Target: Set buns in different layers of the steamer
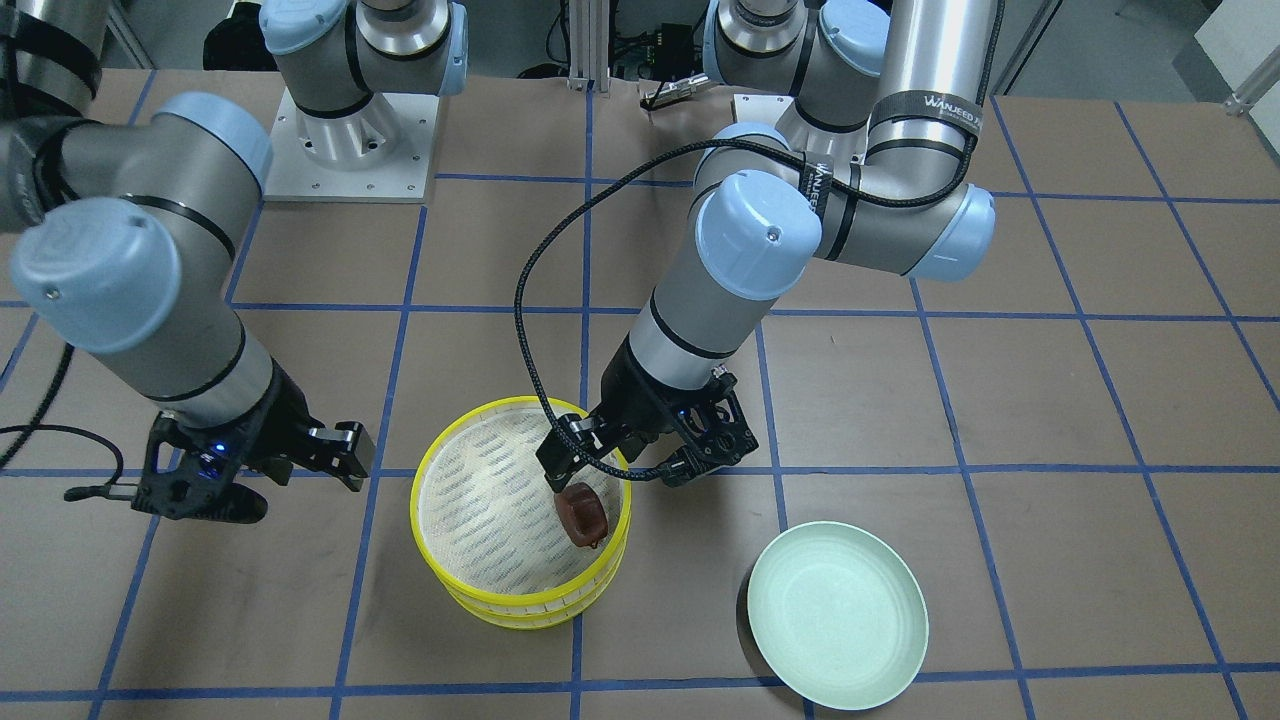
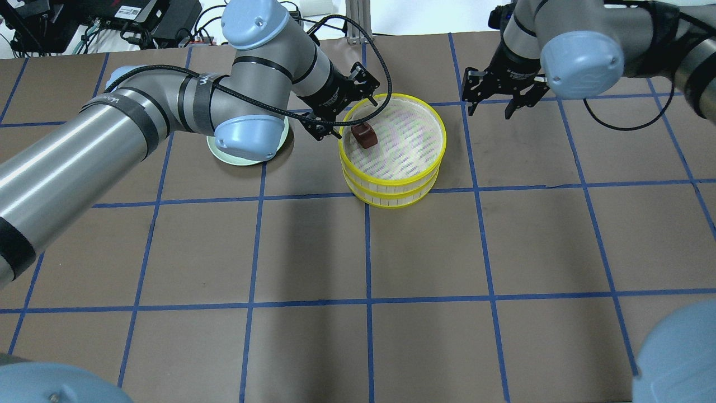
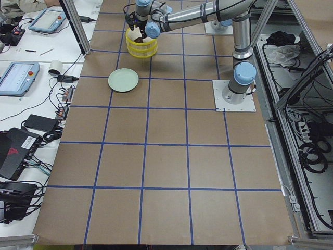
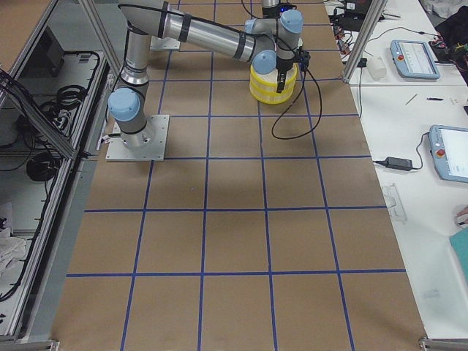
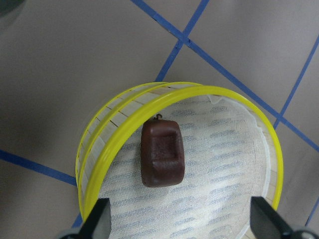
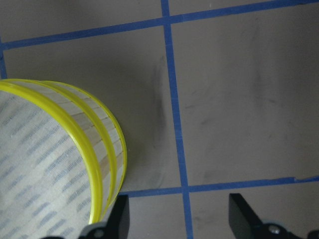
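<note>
Brown bun lies on the mesh of the top tray, close to its rim. My left hand hangs just over it, spread, gripping nothing; right hand spread too, beside that tray. I'd lift straight up, clear the rim, don't nudge bun. Cream bun hidden.

Silver arms (blue joint caps)

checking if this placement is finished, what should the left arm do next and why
Probably lift the left gripper straight up, clear of the top tray. The brown bun already lies on that tray's mesh, and the fingers stand open on either side without touching it, so nothing seems left to hold.
</note>
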Robot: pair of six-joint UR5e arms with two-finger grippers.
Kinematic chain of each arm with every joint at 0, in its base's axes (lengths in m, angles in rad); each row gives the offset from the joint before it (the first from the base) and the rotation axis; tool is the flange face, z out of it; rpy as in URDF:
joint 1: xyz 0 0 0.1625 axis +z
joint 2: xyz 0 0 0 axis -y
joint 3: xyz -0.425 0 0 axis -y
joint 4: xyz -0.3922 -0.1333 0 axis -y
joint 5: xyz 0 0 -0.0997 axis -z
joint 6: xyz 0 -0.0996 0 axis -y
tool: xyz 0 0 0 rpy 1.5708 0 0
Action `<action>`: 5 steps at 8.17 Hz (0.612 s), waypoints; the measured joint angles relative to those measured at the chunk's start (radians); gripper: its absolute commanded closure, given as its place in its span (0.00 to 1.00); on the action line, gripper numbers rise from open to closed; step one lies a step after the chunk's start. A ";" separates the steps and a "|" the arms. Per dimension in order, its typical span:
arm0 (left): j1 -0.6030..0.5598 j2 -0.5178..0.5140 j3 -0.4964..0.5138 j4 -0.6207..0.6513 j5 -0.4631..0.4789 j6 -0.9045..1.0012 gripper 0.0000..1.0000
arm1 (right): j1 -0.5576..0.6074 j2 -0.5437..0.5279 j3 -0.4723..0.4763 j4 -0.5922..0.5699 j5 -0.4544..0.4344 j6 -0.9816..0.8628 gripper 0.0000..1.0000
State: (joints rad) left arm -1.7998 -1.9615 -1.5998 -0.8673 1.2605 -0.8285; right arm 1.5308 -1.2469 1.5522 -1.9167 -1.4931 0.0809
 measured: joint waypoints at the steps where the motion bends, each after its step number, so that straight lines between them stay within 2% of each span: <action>1: 0.001 0.004 0.004 -0.001 0.005 0.017 0.00 | -0.017 -0.041 -0.002 0.041 -0.008 -0.027 0.21; 3: 0.014 0.015 0.023 -0.020 0.068 0.137 0.00 | -0.048 -0.106 -0.002 0.106 -0.040 -0.085 0.21; 5: 0.065 0.039 0.036 -0.102 0.166 0.388 0.00 | -0.070 -0.141 -0.002 0.136 -0.049 -0.109 0.21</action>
State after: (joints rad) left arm -1.7348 -1.9221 -1.5642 -0.9697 1.4264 -0.4402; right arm 1.4607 -1.3882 1.5505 -1.7807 -1.5424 -0.0283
